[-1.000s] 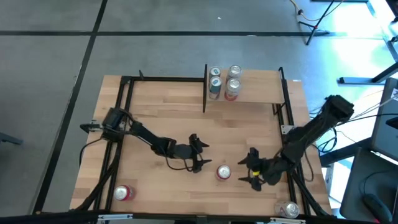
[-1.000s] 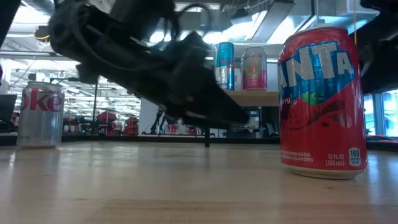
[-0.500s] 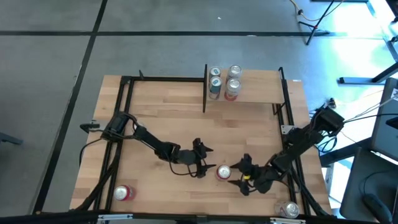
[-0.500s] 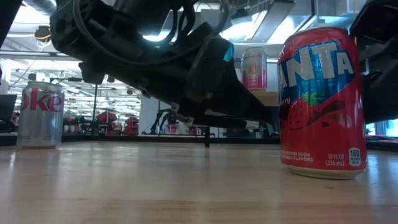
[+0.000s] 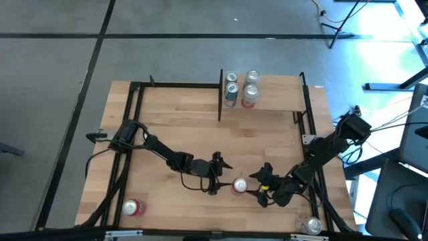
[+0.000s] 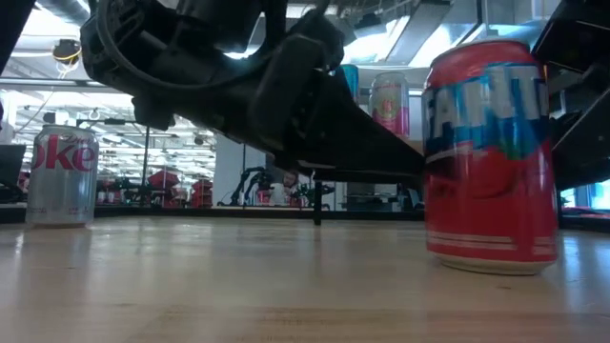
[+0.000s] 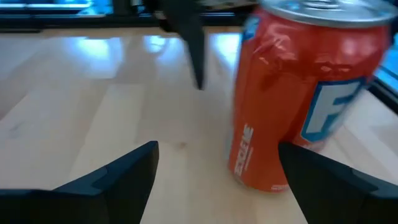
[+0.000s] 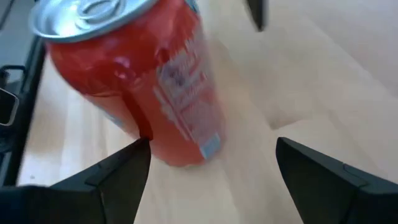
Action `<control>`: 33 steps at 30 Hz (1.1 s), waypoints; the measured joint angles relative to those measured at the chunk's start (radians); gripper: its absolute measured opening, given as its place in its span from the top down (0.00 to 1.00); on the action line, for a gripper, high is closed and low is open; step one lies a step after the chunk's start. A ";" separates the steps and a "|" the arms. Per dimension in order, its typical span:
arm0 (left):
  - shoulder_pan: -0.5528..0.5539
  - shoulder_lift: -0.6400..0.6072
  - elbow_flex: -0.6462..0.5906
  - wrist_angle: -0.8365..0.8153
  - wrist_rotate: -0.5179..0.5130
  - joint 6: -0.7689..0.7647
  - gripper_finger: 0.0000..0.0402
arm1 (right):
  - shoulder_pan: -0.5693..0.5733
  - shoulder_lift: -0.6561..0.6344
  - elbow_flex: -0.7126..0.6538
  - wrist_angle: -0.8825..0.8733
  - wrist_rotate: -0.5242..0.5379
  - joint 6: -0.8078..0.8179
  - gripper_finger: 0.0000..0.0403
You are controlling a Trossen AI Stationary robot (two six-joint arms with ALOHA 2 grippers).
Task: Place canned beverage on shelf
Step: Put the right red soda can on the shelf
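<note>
**Both arms close in on the red Fanta can**

Here we are at the near middle of the tabletop, and the red can stands upright between two arms. The left end effector sits just beside it on one side, fingers spread and gripping nothing. The right end effector is on the other side, likewise splayed, and its wrist view has the can tipped across the frame just ahead of the open fingers.

What a slick customer this is: a smooth painted aluminium cylinder with a bright silver lid and glossy curved walls. If it's full, I'd judge it fairly heavy and stiff; if empty, light and easy to dent or tip. Best hold looks like mid-height across the round body, squeezing gently.

The target, the shelf, is a pale wood board with black posts, well apart at the far edge, already carrying four cans. A silver Coke can and another red can wait near the front.
</note>
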 joint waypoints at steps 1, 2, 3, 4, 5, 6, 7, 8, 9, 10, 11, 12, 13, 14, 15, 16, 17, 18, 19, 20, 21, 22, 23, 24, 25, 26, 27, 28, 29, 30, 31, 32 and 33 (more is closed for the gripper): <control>0.000 0.000 0.000 0.000 0.012 0.006 0.17 | -0.001 -0.014 0.000 -0.024 -0.002 0.001 0.18; 0.000 0.000 0.000 0.001 0.021 0.007 0.17 | -0.002 -0.030 0.000 -0.051 0.000 0.005 0.18; -0.001 0.000 0.000 0.003 0.023 0.007 0.17 | -0.003 -0.048 -0.001 -0.078 0.002 0.008 0.18; -0.002 0.000 0.000 0.002 0.023 0.007 0.17 | -0.004 -0.067 -0.001 -0.105 0.003 0.012 0.18; -0.001 0.000 0.000 0.002 0.023 0.007 0.17 | -0.004 -0.088 -0.001 -0.132 -0.003 0.013 0.18; -0.001 0.000 0.000 0.001 0.023 0.007 0.17 | -0.004 -0.111 -0.001 -0.165 -0.010 0.015 0.18; -0.001 0.000 0.000 0.001 0.027 0.007 0.17 | -0.004 -0.132 -0.001 -0.197 -0.020 0.025 0.18; -0.002 0.000 0.000 0.000 0.037 0.007 0.17 | -0.003 -0.151 -0.001 -0.228 -0.029 0.040 0.18; -0.002 0.000 0.000 -0.001 0.043 0.007 0.17 | -0.003 -0.171 -0.001 -0.260 -0.035 0.054 0.18; -0.005 0.000 0.000 -0.002 0.043 0.007 0.17 | -0.002 -0.190 -0.001 -0.283 -0.044 0.058 0.18; -0.007 0.000 0.000 -0.010 0.041 0.006 0.17 | 0.000 -0.205 -0.001 -0.286 -0.056 0.056 0.18; -0.010 0.000 0.001 -0.019 0.040 0.006 0.17 | 0.008 -0.219 -0.001 -0.280 -0.064 0.045 0.18; -0.013 0.000 0.001 -0.027 0.038 0.006 0.17 | 0.020 -0.232 -0.001 -0.272 -0.062 0.021 0.18; -0.015 0.000 0.001 -0.032 0.038 0.005 0.17 | 0.037 -0.238 -0.001 -0.253 -0.044 -0.009 0.18; -0.018 0.000 0.001 -0.038 0.037 0.005 0.17 | 0.053 -0.240 -0.001 -0.213 -0.012 -0.048 0.18; -0.021 0.000 0.001 -0.040 0.037 0.005 0.17 | 0.073 -0.239 -0.001 -0.165 0.032 -0.091 0.18; -0.024 0.000 0.001 -0.042 0.036 0.005 0.17 | 0.095 -0.234 0.000 -0.120 0.082 -0.140 0.18; -0.027 0.000 0.001 -0.045 0.033 0.005 0.17 | 0.115 -0.225 0.000 -0.076 0.132 -0.190 0.18; -0.030 -0.001 0.001 -0.045 0.031 0.002 0.17 | 0.129 -0.210 0.000 -0.025 0.175 -0.240 0.18; -0.033 -0.001 0.001 -0.045 0.030 -0.005 0.17 | 0.138 -0.194 0.000 0.025 0.213 -0.287 0.18; -0.035 0.000 0.001 -0.045 0.028 -0.012 0.17 | 0.144 -0.177 0.000 0.057 0.243 -0.328 0.18; -0.036 -0.001 0.001 -0.045 0.023 -0.014 0.17 | 0.147 -0.158 0.000 0.083 0.265 -0.360 0.18; -0.039 -0.001 0.001 -0.045 0.018 -0.016 0.17 | 0.148 -0.138 -0.001 0.115 0.275 -0.382 0.18; -0.040 -0.001 0.001 -0.045 0.010 -0.016 0.17 | 0.139 -0.119 -0.001 0.144 0.283 -0.397 0.18; -0.041 -0.001 0.001 -0.045 0.004 -0.016 0.17 | 0.129 -0.097 -0.001 0.166 0.288 -0.407 0.18; -0.041 -0.001 0.001 -0.045 0.004 -0.016 0.17 | 0.118 -0.075 -0.001 0.189 0.287 -0.416 0.18; -0.040 -0.001 0.001 -0.045 0.004 -0.016 0.17 | 0.105 -0.054 -0.001 0.217 0.280 -0.429 0.18; -0.040 -0.001 0.001 -0.045 0.003 -0.016 0.17 | 0.094 -0.034 -0.001 0.250 0.267 -0.452 0.18; -0.040 -0.001 0.001 -0.045 0.002 -0.016 0.17 | 0.084 -0.019 -0.001 0.286 0.251 -0.481 0.18; -0.040 -0.001 0.001 -0.045 0.002 -0.016 0.17 | 0.075 -0.004 -0.001 0.324 0.238 -0.508 0.18; -0.040 -0.001 0.001 -0.045 0.002 -0.016 0.17 | 0.066 0.007 -0.001 0.359 0.222 -0.533 0.18; -0.040 -0.001 0.001 -0.045 0.004 -0.016 0.17 | 0.056 0.015 -0.001 0.386 0.200 -0.555 0.18; -0.040 -0.001 0.001 -0.045 0.006 -0.016 0.17 | 0.047 0.022 -0.001 0.403 0.180 -0.569 0.18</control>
